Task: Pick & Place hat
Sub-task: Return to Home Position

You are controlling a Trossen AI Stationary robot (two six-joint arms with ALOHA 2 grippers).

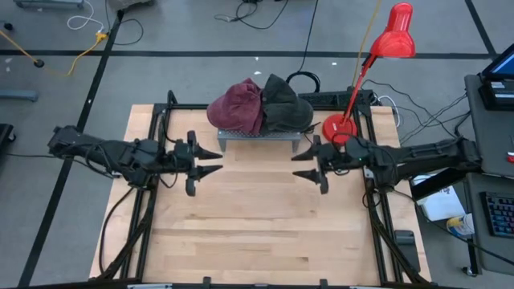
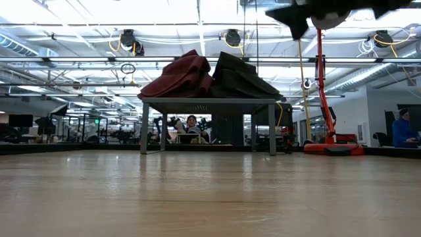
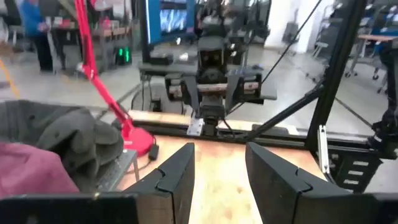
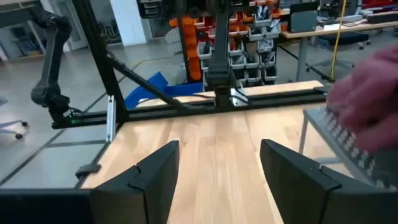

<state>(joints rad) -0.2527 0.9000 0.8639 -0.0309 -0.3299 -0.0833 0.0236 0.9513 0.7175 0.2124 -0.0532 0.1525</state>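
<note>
Now, maroon cap (image 1: 238,104) on shelf (image 1: 261,135), left pincer (image 1: 218,160) and right pincer (image 1: 295,166) spread.

The maroon cap (image 1: 237,104) is a deep wine red; the grey cap (image 1: 285,103) is dark charcoal; the shelf (image 1: 261,135) is plain grey metal, its top dotted with holes; the lamp (image 1: 393,36) is bright red throughout; the table (image 1: 257,233) is pale wood in long strips; the left arm (image 1: 104,152) and right arm (image 1: 418,154) are black.
</note>
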